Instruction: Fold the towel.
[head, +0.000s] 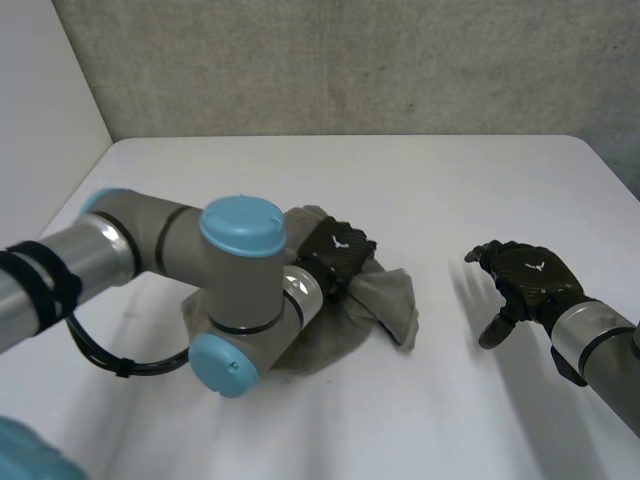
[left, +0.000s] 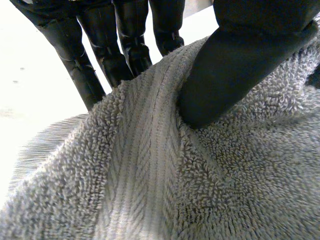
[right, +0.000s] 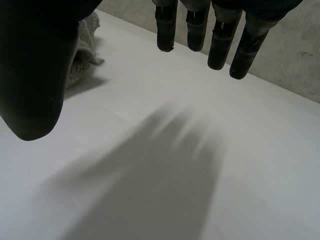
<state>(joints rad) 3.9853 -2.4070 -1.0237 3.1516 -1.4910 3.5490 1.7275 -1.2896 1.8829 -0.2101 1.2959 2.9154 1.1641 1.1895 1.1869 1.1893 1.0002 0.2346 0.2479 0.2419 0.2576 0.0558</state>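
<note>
The fingers (left: 127, 47) of the left hand (head: 338, 252) stand behind a raised edge of the towel (head: 385, 300), and the thumb (left: 235, 70) presses into the pile from the near side, so the cloth is pinched between them. A flat woven band (left: 135, 165) in the terry runs from that pinched edge down and away from the palm.

The right hand (head: 525, 275) hangs above bare worktop (head: 450, 190). Its fingers (right: 220, 47) are straight and spread apart, the thumb held off to one side, and none of them touches the cloth or the surface. In the right wrist view a small grey part of the towel lies beyond that thumb, well apart from the fingertips.

The towel sits as a crumpled grey heap in the middle of the worktop, nearer the robot's left. Its long axis runs across the worktop from under the left arm (head: 150, 250) towards the right hand. A loose flap points at the right hand and ends short of it.

In the head view the left arm's grey joints and light-blue caps (head: 243, 226) lie over the heap's left part and hide it. A rough grey wall (head: 350, 60) stands behind the far edge of the worktop.
</note>
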